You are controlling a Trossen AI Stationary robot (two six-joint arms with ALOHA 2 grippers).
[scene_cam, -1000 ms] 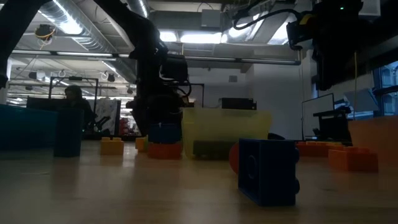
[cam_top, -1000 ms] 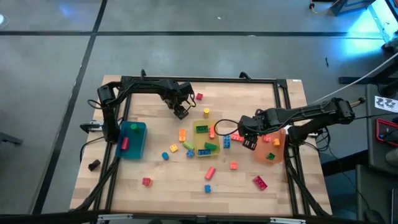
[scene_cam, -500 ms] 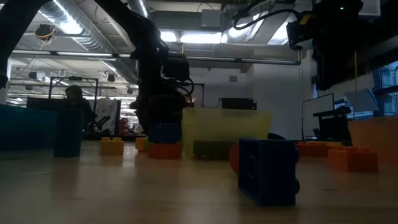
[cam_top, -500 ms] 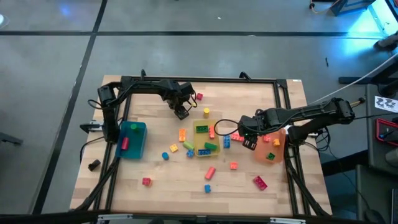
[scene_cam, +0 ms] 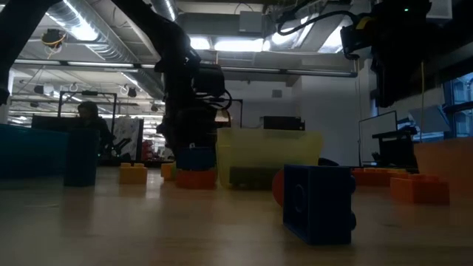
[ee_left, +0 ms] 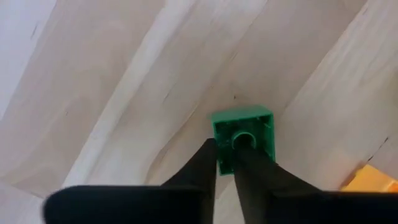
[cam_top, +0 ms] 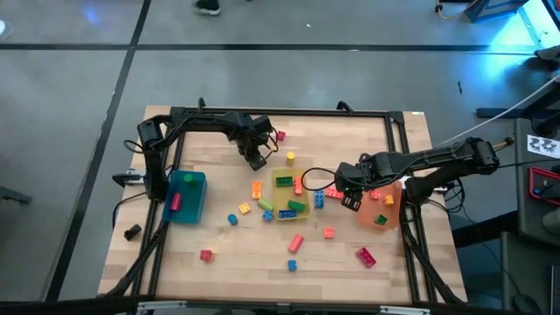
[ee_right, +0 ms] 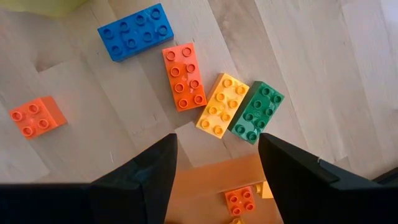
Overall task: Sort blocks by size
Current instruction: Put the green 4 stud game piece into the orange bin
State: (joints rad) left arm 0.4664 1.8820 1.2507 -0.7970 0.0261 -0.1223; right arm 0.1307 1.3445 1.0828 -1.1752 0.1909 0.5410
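Seen from overhead, the left gripper worked at about 11 o'clock on the wooden table, while the right gripper hung at 3 o'clock just beside the orange bin. Only the left wrist view revealed what the overhead camera could not: the left arm's dark fingers were clenched on the wall of a small green block, lying hollow side up on the bare wood. A yellow edge showed close by it.

The right wrist view showed the right gripper's fingers spread apart and holding nothing, above five studded blocks on the table: a blue block, an orange block, a yellow block touching a green brick, and a small orange square apart from them. A further small orange piece lay inside the orange bin.

From above, the remaining blocks lay scattered around and inside the yellow bin at the table's centre, and the blue bin stood at 9 o'clock. The table-level camera showed a dark blue block looming nearest, and a person in the room beyond.
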